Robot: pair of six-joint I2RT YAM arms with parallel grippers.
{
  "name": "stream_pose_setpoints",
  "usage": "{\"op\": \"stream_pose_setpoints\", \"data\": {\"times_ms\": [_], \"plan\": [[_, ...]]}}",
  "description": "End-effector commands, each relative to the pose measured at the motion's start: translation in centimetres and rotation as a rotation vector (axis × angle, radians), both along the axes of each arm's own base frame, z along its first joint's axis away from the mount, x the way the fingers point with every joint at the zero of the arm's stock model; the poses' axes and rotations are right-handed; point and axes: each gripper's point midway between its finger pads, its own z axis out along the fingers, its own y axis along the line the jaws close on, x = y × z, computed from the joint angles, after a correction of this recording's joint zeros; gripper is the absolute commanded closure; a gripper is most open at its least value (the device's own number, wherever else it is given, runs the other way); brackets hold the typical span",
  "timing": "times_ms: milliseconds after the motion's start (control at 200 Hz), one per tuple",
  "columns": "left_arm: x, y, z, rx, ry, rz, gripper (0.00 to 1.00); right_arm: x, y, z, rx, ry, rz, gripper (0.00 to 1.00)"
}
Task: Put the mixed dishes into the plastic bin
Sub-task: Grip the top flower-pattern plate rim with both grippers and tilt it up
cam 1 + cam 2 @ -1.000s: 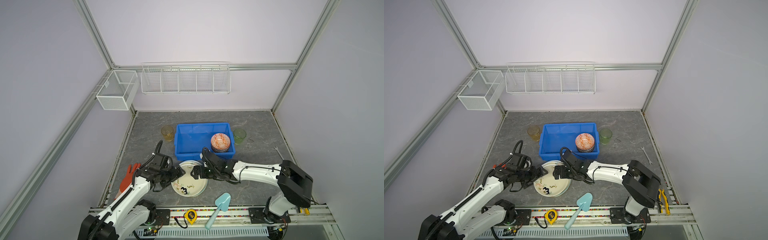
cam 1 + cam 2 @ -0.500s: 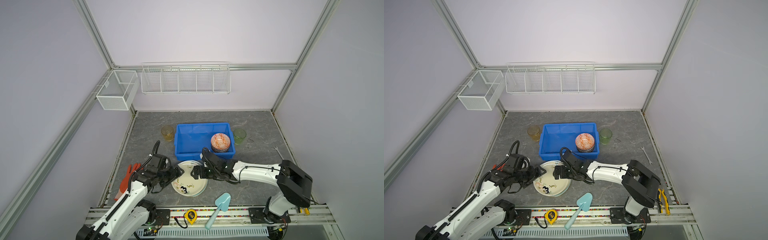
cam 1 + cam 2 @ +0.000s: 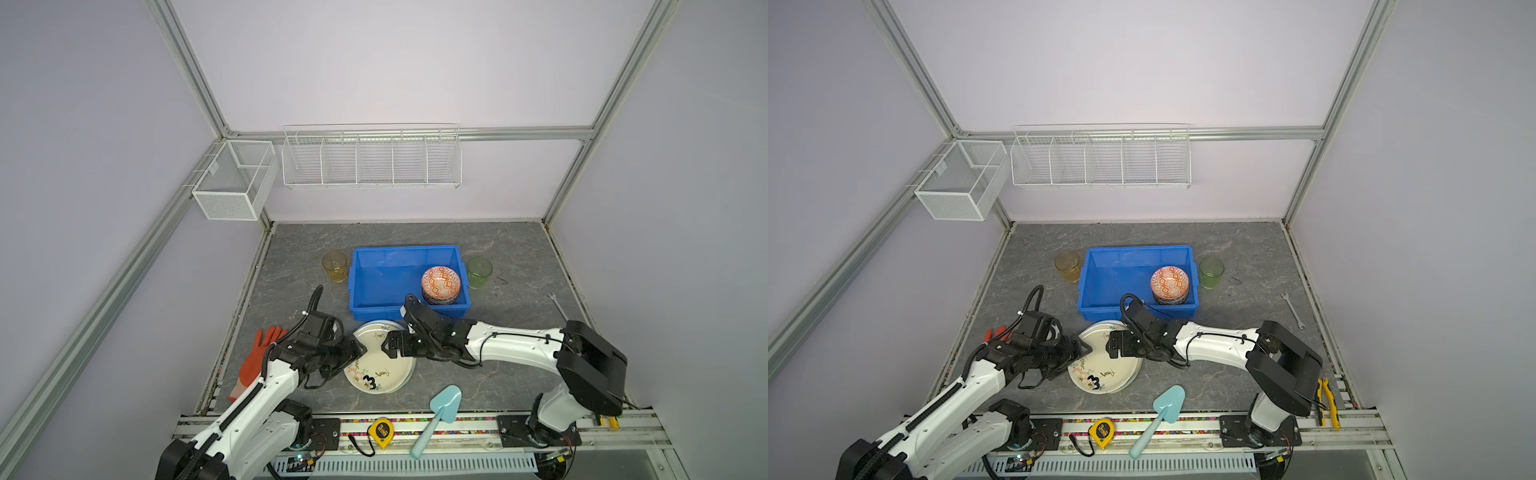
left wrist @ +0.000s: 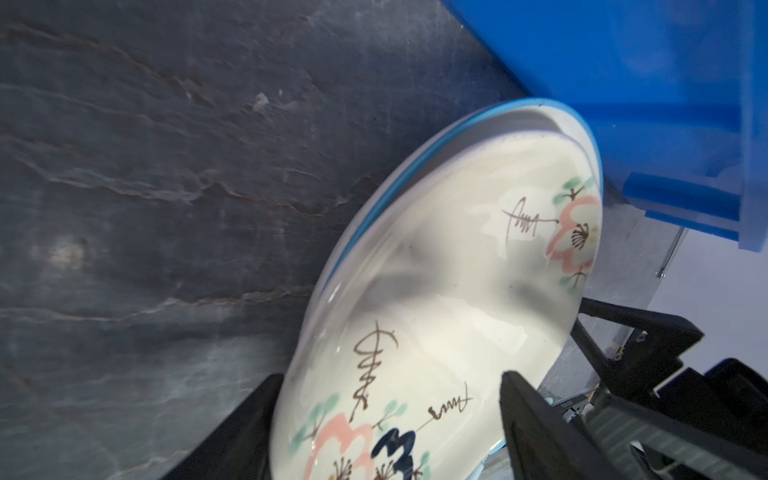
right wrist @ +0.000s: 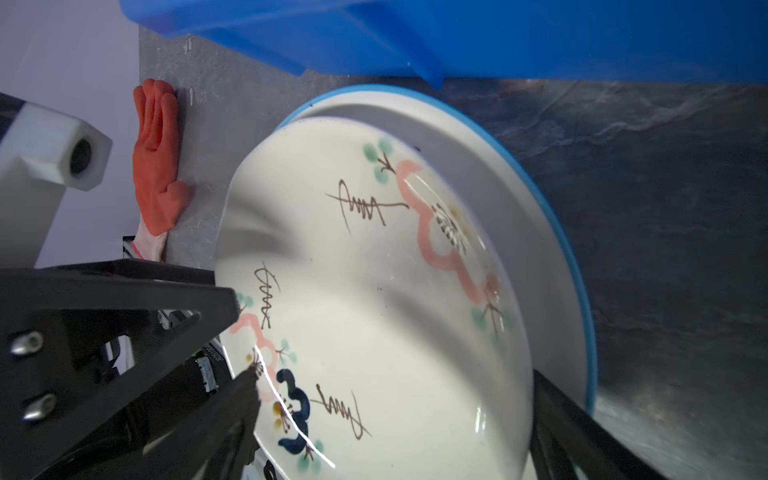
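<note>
The grey marbled table (image 3: 519,257) carries a blue bin (image 3: 411,312) near its middle, with an amber cup (image 3: 335,266) just left of it and a green cup (image 3: 479,272) just right. A stack of plates (image 3: 386,370) sits just in front of the bin. A wrench (image 3: 558,305) lies far right, a red glove (image 3: 255,365) at the left edge, and a teal scoop (image 3: 444,401) at the front edge.

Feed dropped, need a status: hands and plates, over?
Left hand open, straddling rim of cream plate. Right hand open at opposite rim. Plate sits atop blue-rimmed plate. Blue bin crowds stack's far edge.
</note>
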Motion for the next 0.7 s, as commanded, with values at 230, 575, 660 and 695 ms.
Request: {"op": "stream_pose_setpoints", "data": {"times_ms": [230, 575, 660, 695], "plan": [[1.1, -1.0, 1.1, -0.061, -0.053, -0.004, 0.27, 0.0, 1.5, 3.4, 0.143, 0.000, -0.007, 0.02], [1.2, -1.2, 1.4, -0.078, -0.062, -0.002, 0.32, 0.0, 2.0, 3.5, 0.173, 0.026, -0.004, 0.03], [1.4, -1.5, 1.8, -0.096, -0.066, 0.000, 0.33, 0.0, 2.0, 3.1, 0.172, 0.036, -0.004, 0.03], [1.4, -1.5, 2.0, -0.098, -0.071, -0.001, 0.33, -0.1, 2.1, 3.0, 0.175, 0.040, -0.001, 0.03]]}}
